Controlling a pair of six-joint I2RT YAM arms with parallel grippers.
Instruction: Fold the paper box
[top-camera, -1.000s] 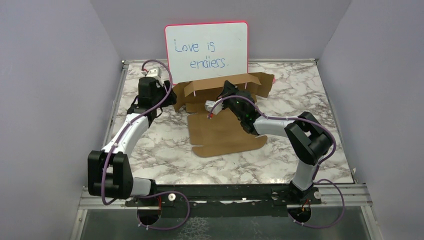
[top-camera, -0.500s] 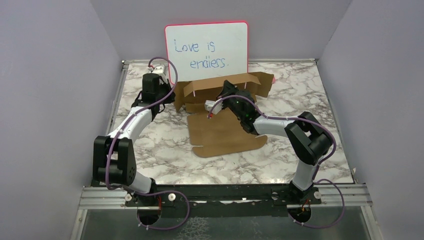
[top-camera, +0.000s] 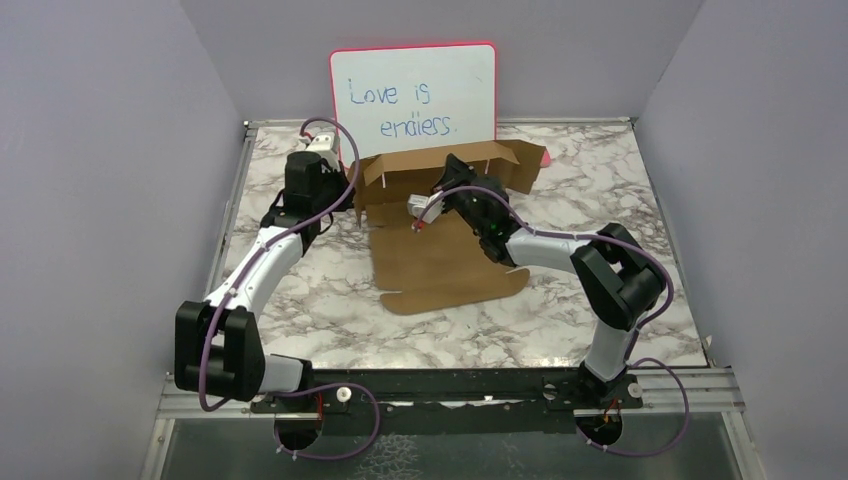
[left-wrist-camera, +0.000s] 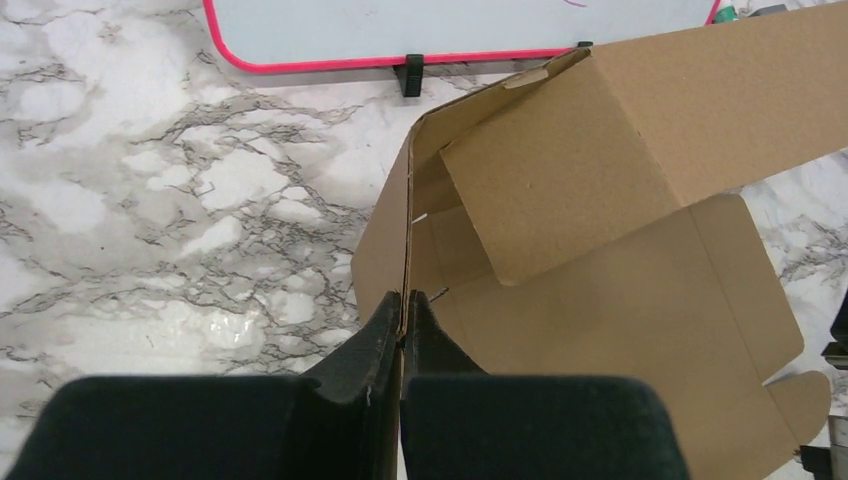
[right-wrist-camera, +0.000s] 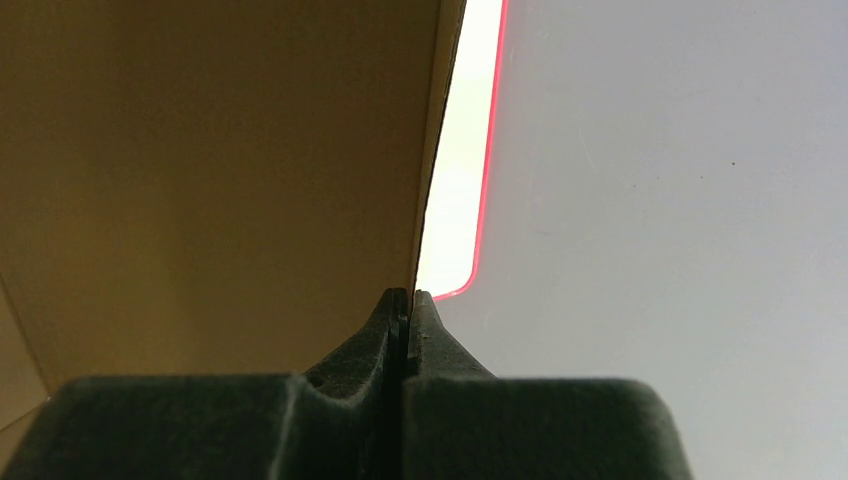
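The paper box (top-camera: 445, 265) is a brown cardboard sheet, half formed, lying on the marble table with its back wall (top-camera: 440, 170) raised in front of the whiteboard. My left gripper (top-camera: 347, 196) is shut on the upright left side flap; in the left wrist view its fingertips (left-wrist-camera: 404, 305) pinch that flap's thin edge, and the box floor (left-wrist-camera: 600, 300) spreads to the right. My right gripper (top-camera: 453, 168) is shut on the top edge of the back wall; in the right wrist view its tips (right-wrist-camera: 408, 297) clamp the cardboard (right-wrist-camera: 220, 170).
A pink-framed whiteboard (top-camera: 413, 100) with writing stands right behind the box, and also shows as the whiteboard (left-wrist-camera: 450, 25) in the left wrist view. Purple walls close in the left, right and back. Bare marble table (top-camera: 320, 300) lies in front of the box.
My left gripper has moved in to the box's left flap and shut on it. The back wall and right flap now stand slightly higher. The right gripper has kept its grip.
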